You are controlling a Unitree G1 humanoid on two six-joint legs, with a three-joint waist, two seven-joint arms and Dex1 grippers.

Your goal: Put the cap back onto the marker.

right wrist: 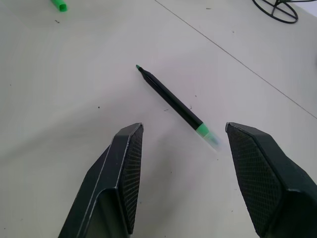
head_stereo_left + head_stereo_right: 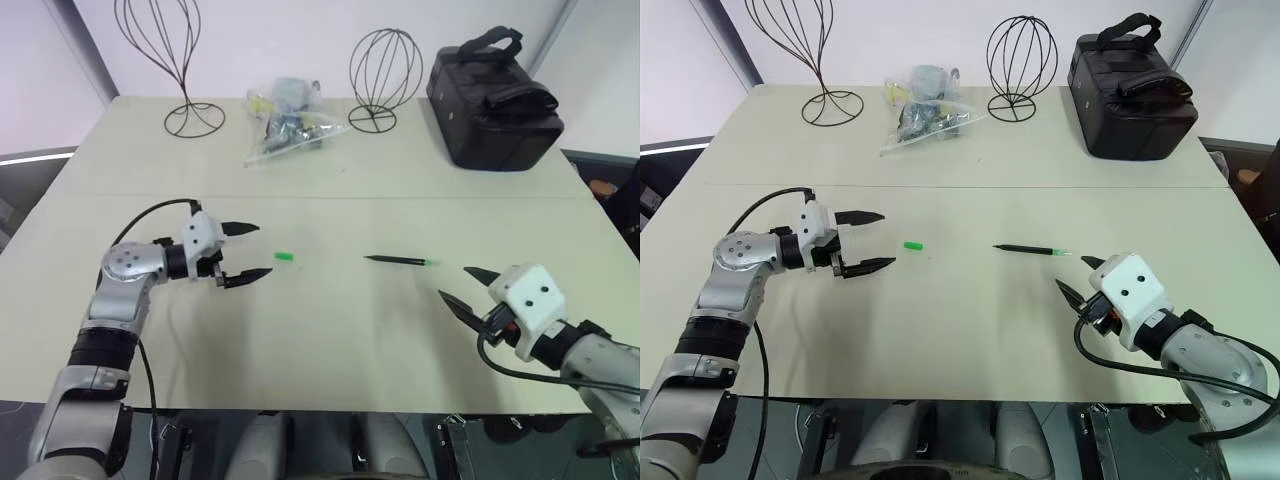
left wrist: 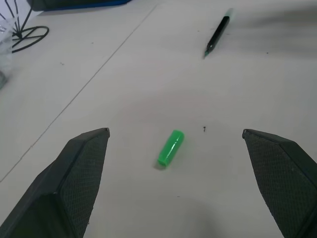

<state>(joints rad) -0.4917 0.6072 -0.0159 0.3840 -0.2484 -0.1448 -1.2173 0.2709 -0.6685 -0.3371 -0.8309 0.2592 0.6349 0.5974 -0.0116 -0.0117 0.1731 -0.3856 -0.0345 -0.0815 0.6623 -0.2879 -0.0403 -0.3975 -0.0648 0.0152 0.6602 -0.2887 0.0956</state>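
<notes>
Though sealed, clear bag of oddments

Pale beige rectangular tabletop, matte, w/ a thin seam across its width. Far edge, L to R: tall black wire stand on a looped base; clear plastic bag of small mixed items; rounder black wire globe stand; black fabric case w/ a top strap — at the far right corner. Plain white wall behind; grey upright strip at left. Light even, diffuse — shadows soft.
</notes>
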